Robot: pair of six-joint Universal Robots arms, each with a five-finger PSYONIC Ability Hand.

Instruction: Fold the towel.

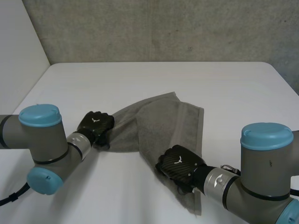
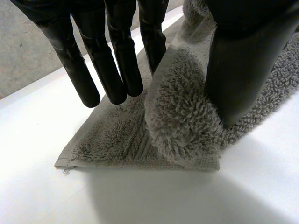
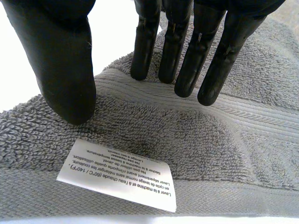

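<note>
The grey towel (image 1: 163,123) lies rumpled on the white table (image 1: 140,79), closer to the near edge than the far one and about midway between the left and right edges. The left hand (image 1: 96,125) is at the towel's left corner, where its straight fingers (image 2: 117,70) and thumb pinch a raised fold of terry between them, while the corner's hem lies flat on the table. The right hand (image 1: 180,164) is over the towel's near end, relaxed and grasping nothing, its straight fingers and thumb at the cloth just beside a white care label (image 3: 119,175) by the hem.
</note>
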